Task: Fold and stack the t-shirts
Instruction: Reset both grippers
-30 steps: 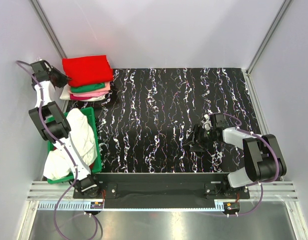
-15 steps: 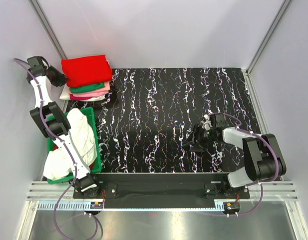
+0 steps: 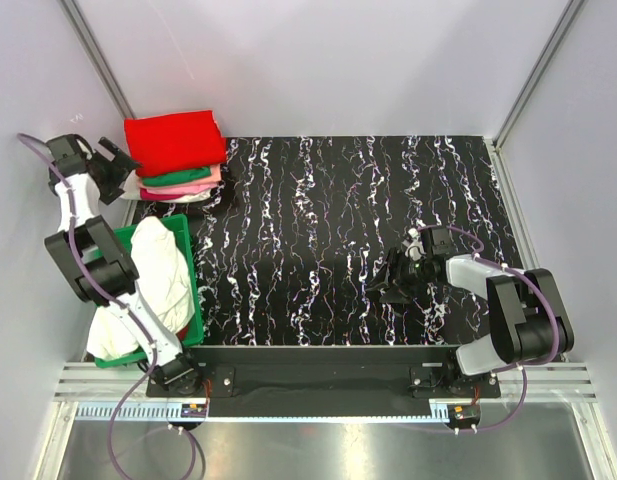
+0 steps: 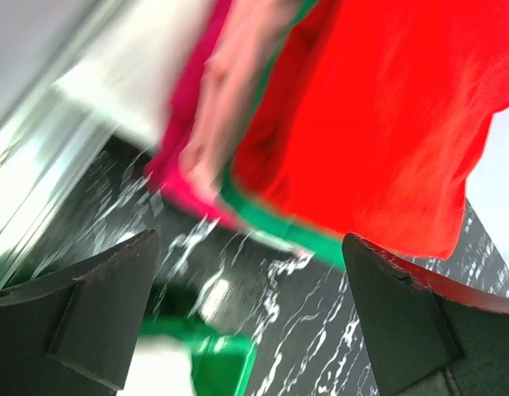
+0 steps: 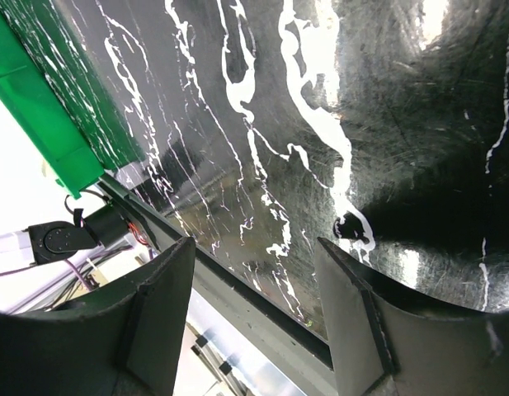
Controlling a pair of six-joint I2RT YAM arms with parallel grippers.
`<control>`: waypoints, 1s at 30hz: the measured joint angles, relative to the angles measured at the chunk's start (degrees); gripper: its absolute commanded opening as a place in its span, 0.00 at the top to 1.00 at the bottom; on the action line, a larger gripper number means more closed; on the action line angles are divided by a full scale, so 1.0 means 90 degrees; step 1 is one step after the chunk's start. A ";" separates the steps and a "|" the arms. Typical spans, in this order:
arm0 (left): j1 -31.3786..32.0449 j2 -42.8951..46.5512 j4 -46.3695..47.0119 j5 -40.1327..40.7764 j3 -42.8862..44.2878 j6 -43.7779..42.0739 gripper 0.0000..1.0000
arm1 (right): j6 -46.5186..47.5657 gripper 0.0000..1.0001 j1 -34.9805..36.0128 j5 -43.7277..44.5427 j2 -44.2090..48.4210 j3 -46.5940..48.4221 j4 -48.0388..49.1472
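Scene: top view, two arms at near edge of a black table (image 3: 318, 200) w/ white veins.
Red t-shirt (image 3: 175, 140): folded, lying on top of the stack (image 3: 178, 175) at the far left corner of the table.
Stack, below the red: green t-shirt (image 3: 178, 178), pink t-shirt (image 3: 210, 174), then a deeper pink layer and a white t-shirt (image 3: 178, 196) at the bottom.
Left gripper (image 3: 116, 170): just left of the stack, pointing at it, apart from the cloth. Jaws spread wide, nothing btwn them.
Left wrist view: blurred; red t-shirt (image 4: 378, 124) fills upper right, green edge (image 4: 262, 219) under it, left gripper (image 4: 250, 247) fingers at both lower corners.
Right gripper (image 3: 393, 278): low over the table, centre-right, well apart from the stack. Jaws partly spread, holding nothing; table, its edge rail and the pale area beyond seen btwn them in the right wrist view (image 5: 254, 247).
Green bin (image 3: 191, 300): on the left, near side of the stack, w/ crumpled white cloth (image 3: 158, 270) inside.
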State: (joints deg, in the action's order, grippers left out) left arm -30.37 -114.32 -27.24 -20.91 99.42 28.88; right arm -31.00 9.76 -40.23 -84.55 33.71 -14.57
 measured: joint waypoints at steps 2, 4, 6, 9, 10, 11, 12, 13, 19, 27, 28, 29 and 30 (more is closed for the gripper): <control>-0.0107 0.0634 0.0083 0.0197 -0.0646 0.0056 0.01 | 0.0005 0.33 0.0000 -0.0002 0.0046 0.0000 0.0007; -0.0189 0.1251 0.0185 0.0333 -0.1251 0.0134 0.01 | 0.0012 0.33 0.0000 -0.0005 0.0087 0.0000 0.0029; -0.0238 0.1957 0.0311 0.0384 -0.1923 0.0248 0.01 | 0.0015 0.32 0.0000 -0.0024 0.0126 -0.0002 0.0061; -0.0243 0.3055 0.0525 0.0355 -0.2980 0.0367 0.01 | 0.0012 0.33 0.0017 -0.0117 0.0151 -0.0012 0.0160; -0.0187 0.3434 0.0517 0.0330 -0.3327 0.0379 0.01 | 0.0012 0.33 0.0041 -0.0126 0.0172 -0.0012 0.0160; -0.0097 0.3808 0.0559 0.0306 -0.3679 0.0372 0.01 | 0.0012 0.33 0.0070 -0.0143 0.0214 -0.0012 0.0148; 0.0019 0.4177 0.0522 0.0272 -0.4012 0.0359 0.01 | 0.0010 0.33 0.0100 -0.0148 0.0289 -0.0012 0.0134; 0.0121 0.4449 0.0474 0.0245 -0.4235 0.0335 0.01 | -0.0002 0.33 0.0129 -0.0146 0.0406 -0.0012 0.0085; 0.0678 0.6373 -0.0165 -0.0012 -0.5394 -0.0262 0.01 | -0.0335 0.30 0.0279 0.0024 0.1863 0.0291 -0.0658; 0.1285 0.8315 -0.1202 -0.0002 -0.5994 -0.0729 0.01 | -0.0998 0.25 0.0432 0.0576 0.4384 0.1717 -0.1996; 0.1333 0.8485 -0.1309 -0.0010 -0.6054 -0.0733 0.01 | -0.1056 0.25 0.0437 0.0634 0.4563 0.1838 -0.2103; 0.1345 0.8570 -0.1382 -0.0012 -0.6067 -0.0736 0.01 | -0.1117 0.25 0.0440 0.0721 0.4765 0.1955 -0.2227; 0.1355 0.8612 -0.1421 -0.0015 -0.6067 -0.0736 0.01 | -0.1173 0.25 0.0442 0.0777 0.4981 0.2030 -0.2341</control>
State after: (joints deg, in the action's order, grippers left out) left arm -18.17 -36.82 -40.03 -21.04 44.82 22.26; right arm -41.56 13.74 -33.23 -39.72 51.99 -35.64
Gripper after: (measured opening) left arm 0.985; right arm 0.749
